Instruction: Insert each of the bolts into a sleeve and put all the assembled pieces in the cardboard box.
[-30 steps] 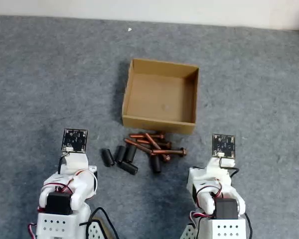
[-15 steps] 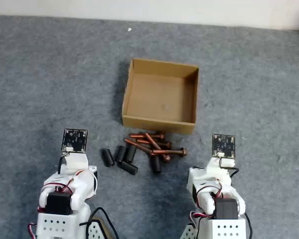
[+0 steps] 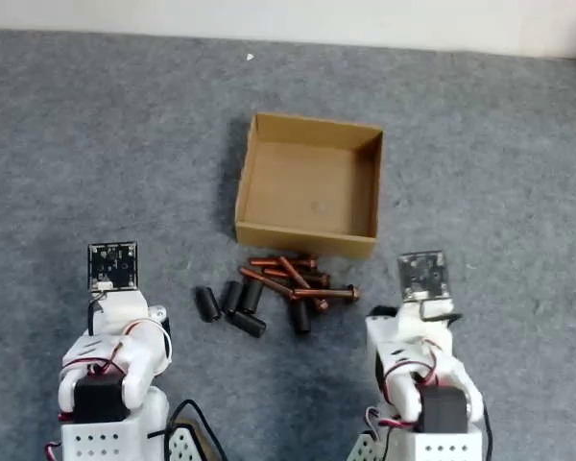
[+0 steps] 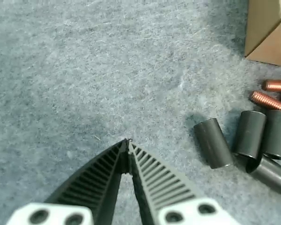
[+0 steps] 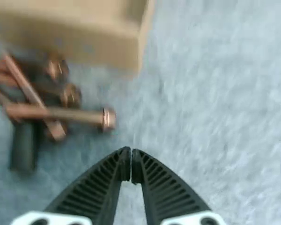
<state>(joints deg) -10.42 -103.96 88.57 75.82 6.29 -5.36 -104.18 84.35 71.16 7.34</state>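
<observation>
Just before the box (image 3: 305, 240), bolts (image 3: 317, 291) and sleeves (image 3: 207, 303) lie heaped, likely within reach of the left claw (image 4: 127, 146) and right claw (image 5: 130, 155), both pressed together and empty

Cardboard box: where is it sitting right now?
In the high view the cardboard box sits open on the grey carpet, just beyond the pile of copper bolts and black sleeves.

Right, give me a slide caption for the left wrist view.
Shut left gripper over grey carpet, dark sleeves and copper bolts near cardboard box.
</observation>
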